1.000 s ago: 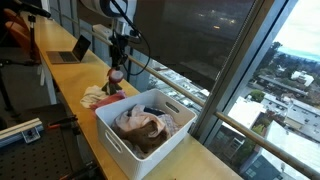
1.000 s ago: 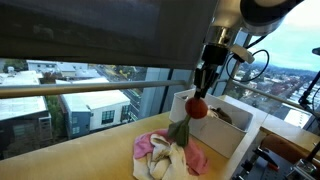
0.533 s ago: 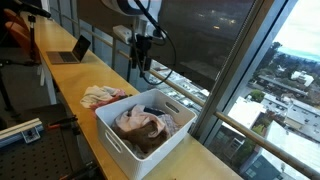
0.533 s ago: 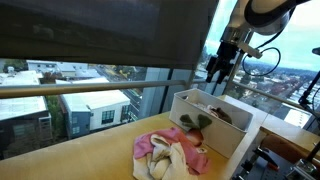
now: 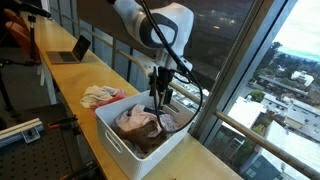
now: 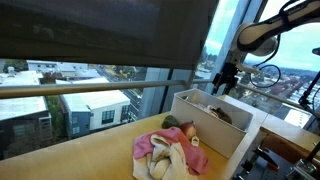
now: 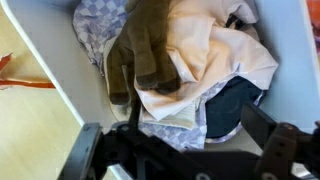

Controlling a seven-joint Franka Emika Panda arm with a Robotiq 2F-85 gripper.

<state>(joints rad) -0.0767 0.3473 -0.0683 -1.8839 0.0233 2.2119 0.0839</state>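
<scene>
My gripper (image 5: 160, 98) hangs open just above the white bin (image 5: 113, 136), over its far side; it also shows at the bin's far end (image 6: 222, 86). In the wrist view the gripper (image 7: 185, 152) has its dark fingers (image 7: 277, 143) spread wide with nothing between them. Straight below lie the bin's contents: a brown stuffed toy, a cream cloth (image 7: 220, 50), a dark blue piece (image 7: 235, 105) and a checked cloth (image 7: 98, 22). The bin wall (image 7: 48, 50) runs down the left of that view.
A loose pile of pink and cream clothes (image 6: 170, 152) lies on the wooden counter beside the bin (image 6: 200, 136); it also shows as a heap (image 5: 100, 96). A laptop (image 5: 70, 50) stands further along the counter. Window glass and a railing run close behind.
A second ago the gripper held a round red thing above the pile. It has let go and opened wide, then swung over the bin and come down close to the clothes inside.
</scene>
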